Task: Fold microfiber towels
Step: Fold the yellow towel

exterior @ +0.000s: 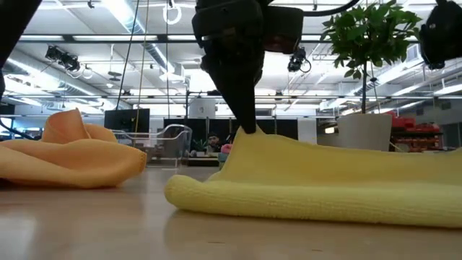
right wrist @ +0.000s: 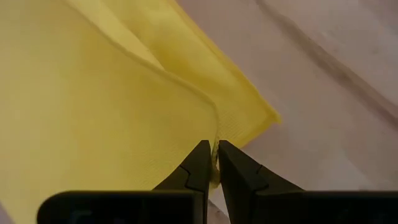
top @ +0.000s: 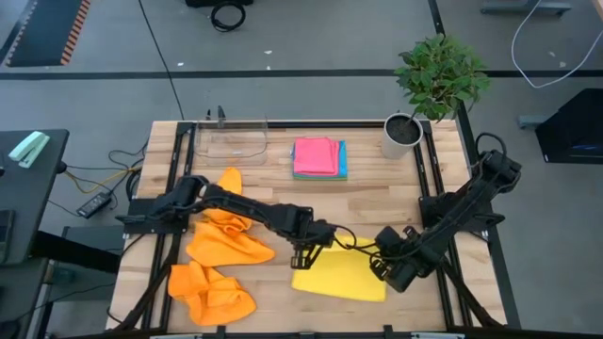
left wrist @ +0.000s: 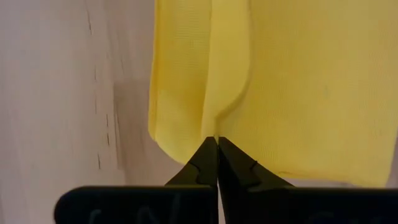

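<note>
Mid-fold on the yellow towel (top: 341, 273), lying at the table's (top: 377, 198) near edge, well in front of the pink stack (top: 316, 156). My left pincer (top: 308, 252) and right pincer (top: 382, 261) each pinch a top-layer edge. Next, I judge: carry both edges across together, keep level, then let go.

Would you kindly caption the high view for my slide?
Both grippers, left and right, pinch the yellow towel beside crumpled orange towels.

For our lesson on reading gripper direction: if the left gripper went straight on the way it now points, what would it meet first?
The yellow towel: the left gripper is shut on its edge, so the cloth lies directly ahead, probably with the table right beneath.
</note>
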You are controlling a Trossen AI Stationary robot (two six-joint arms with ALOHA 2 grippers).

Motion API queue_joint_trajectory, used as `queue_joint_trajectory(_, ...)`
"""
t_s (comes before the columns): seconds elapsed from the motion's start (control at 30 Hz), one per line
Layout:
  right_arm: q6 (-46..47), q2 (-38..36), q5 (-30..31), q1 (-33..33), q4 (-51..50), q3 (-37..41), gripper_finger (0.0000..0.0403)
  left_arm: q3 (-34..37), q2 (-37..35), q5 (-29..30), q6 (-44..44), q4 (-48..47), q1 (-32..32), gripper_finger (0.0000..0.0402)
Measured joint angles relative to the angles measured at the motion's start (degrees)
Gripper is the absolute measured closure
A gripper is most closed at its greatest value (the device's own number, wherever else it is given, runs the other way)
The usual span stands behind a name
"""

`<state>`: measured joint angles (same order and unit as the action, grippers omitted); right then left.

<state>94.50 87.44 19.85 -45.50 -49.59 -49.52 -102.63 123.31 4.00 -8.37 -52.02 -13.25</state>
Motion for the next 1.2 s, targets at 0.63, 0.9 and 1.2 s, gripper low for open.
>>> queue_joint_trajectory(0.63,-2.9,0.0,0.2,4.2,-2.1,1.2,0.0363,0.0,0.5,2.9,0.2,-3.0,3.8,0.0395)
queue_joint_trajectory(0.9,-5.4,0.0,1.2,6.6,-2.1,1.2,0.0355,0.0,0.5,2.9,0.0,-3.7,3.8,0.032)
queue_joint_trajectory(1.2,-9.8,-0.2,-2.9,10.7,-3.2,1.2,0.0271,0.0,0.5,4.4,-1.8,-5.8,3.9,0.0275)
